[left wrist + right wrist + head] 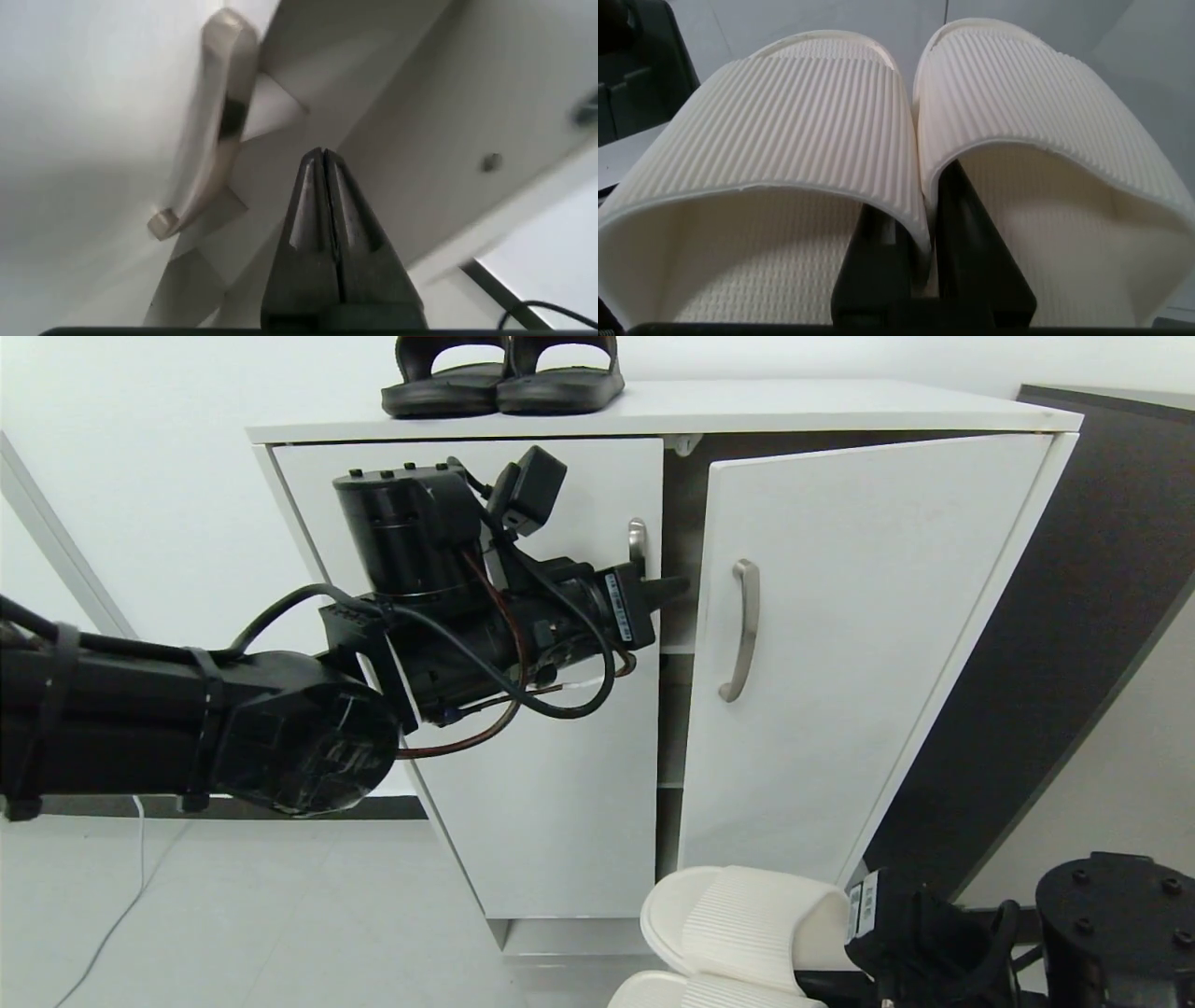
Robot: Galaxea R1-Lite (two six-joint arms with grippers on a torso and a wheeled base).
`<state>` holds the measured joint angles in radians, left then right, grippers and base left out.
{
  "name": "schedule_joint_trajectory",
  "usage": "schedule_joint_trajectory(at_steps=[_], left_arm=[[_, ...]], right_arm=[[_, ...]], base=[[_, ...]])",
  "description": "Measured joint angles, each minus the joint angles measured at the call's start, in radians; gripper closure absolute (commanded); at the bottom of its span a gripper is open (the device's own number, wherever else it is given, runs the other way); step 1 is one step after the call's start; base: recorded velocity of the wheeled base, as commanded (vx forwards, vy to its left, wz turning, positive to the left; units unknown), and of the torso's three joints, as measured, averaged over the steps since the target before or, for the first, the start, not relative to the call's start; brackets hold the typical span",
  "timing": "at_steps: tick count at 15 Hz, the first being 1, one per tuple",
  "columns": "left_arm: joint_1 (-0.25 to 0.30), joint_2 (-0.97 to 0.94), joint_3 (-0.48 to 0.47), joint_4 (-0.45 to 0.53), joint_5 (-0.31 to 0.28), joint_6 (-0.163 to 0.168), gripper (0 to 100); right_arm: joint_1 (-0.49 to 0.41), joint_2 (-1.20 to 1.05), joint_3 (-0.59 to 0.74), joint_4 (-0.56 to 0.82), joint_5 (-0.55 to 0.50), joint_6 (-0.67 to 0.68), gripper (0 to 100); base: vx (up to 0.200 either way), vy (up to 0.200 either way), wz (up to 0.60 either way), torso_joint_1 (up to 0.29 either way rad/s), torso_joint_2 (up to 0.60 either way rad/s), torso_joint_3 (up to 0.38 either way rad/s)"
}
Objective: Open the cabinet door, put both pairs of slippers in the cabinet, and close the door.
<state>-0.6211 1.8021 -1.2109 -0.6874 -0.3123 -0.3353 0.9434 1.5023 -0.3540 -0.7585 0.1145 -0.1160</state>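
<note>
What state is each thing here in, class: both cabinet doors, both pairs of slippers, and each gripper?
Right door: ajar, dark gap at its inner edge.
Left door: looks shut.
Black slippers: side by side on the cabinet top.
White slippers: held, outside the cabinet.
Left gripper: fingers shut, empty, tips at the gap.
Right gripper: fingers shut on the white slippers.

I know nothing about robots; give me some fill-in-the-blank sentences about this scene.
The pair of black rubber slippers sits on ___ of the white wooden cabinet.
The right gripper pinches ___ cream ribbed slippers together.
The left gripper, its fingers ___, points into the gap beside the ajar right-hand door.
Missing: top; two; shut.
</note>
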Motion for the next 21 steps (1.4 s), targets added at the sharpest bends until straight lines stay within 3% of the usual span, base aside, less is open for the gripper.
schedule_joint_trajectory(at_steps=[3,6,10,12,15,21], left_arm=[[-0.012,0.020,-0.006,-0.004,0.003,0.001,100],[-0.059,0.015,0.026,-0.043,0.006,0.007,100],[-0.191,0.010,0.080,-0.131,0.007,0.033,100],[-0.213,0.010,0.088,-0.141,0.007,0.038,100],[-0.192,0.007,0.096,-0.157,0.014,0.038,100],[-0.058,-0.113,0.210,-0.131,0.095,0.038,100]], right_arm=[[0.019,0.001,0.016,0.003,0.018,0.000,100],[0.044,0.000,0.027,0.001,0.018,0.000,100],[0.072,-0.001,0.039,-0.002,0.018,-0.003,100],[0.074,-0.001,0.040,-0.002,0.018,-0.006,100],[0.071,0.001,0.036,-0.003,0.015,-0.005,100],[0.028,0.021,0.003,-0.006,0.006,0.003,100]], base=[[-0.200,0.000,0.00,0.005,0.00,0.002],[-0.200,0.000,0.00,0.002,0.00,0.004],[-0.150,0.000,0.00,0.002,0.00,0.001],[0.000,0.000,0.00,0.000,0.00,0.000],[0.000,0.000,0.00,0.000,0.00,0.000],[0.000,0.000,0.00,0.000,0.00,0.000]])
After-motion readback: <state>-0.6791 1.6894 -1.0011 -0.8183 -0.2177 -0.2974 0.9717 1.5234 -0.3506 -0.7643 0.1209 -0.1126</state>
